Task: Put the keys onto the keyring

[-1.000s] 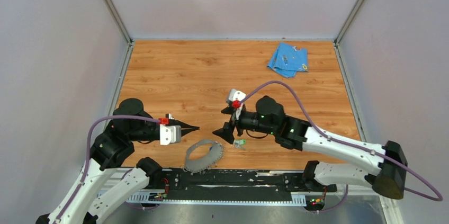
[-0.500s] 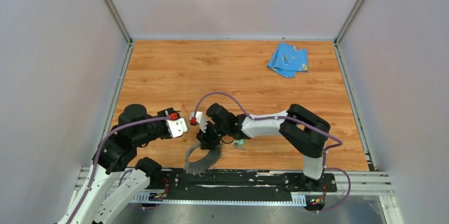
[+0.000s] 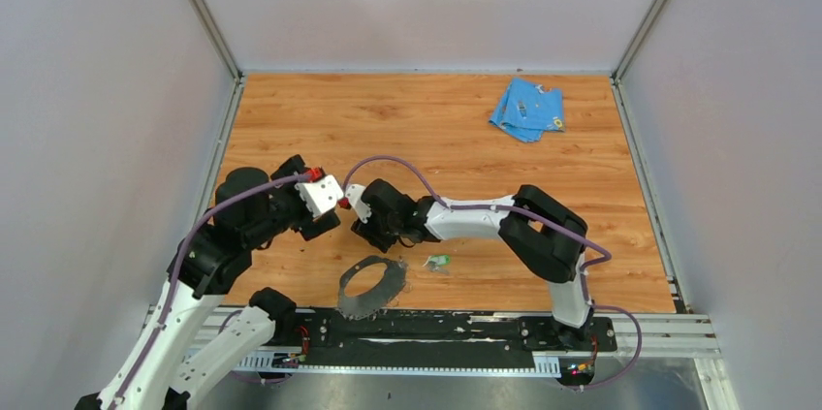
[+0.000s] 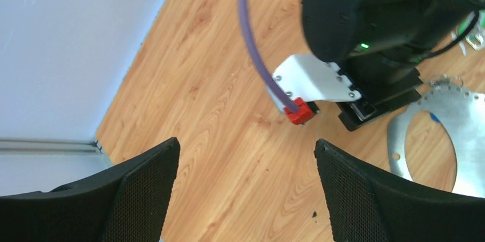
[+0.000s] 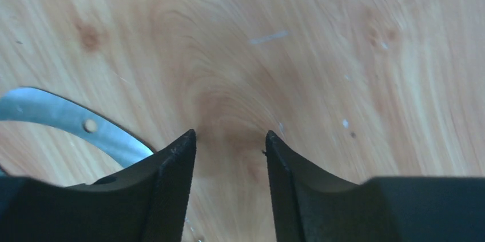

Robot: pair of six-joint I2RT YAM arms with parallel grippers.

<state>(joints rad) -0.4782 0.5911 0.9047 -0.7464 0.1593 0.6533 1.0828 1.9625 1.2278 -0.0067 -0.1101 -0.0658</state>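
You have two grippers. Left gripper [image 4: 243,153] is spread wide and empty. Right gripper [image 5: 230,136] shows a narrow gap with only bare wood in it. One keyring [image 3: 394,282] lies flat just base-side of the right gripper, band beside one finger, not gripped. The keys [image 3: 438,262] are a small cluster right of that gripper, apart; only the green head reads. One cloth [image 3: 526,110] sits far beyond.

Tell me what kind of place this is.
Most likely a robot test cell: plain grey panels wall in a wood-grain table, a left arm and right arm are bolted to a rail at its near edge, and a keyring, keys and a cloth lie on it.
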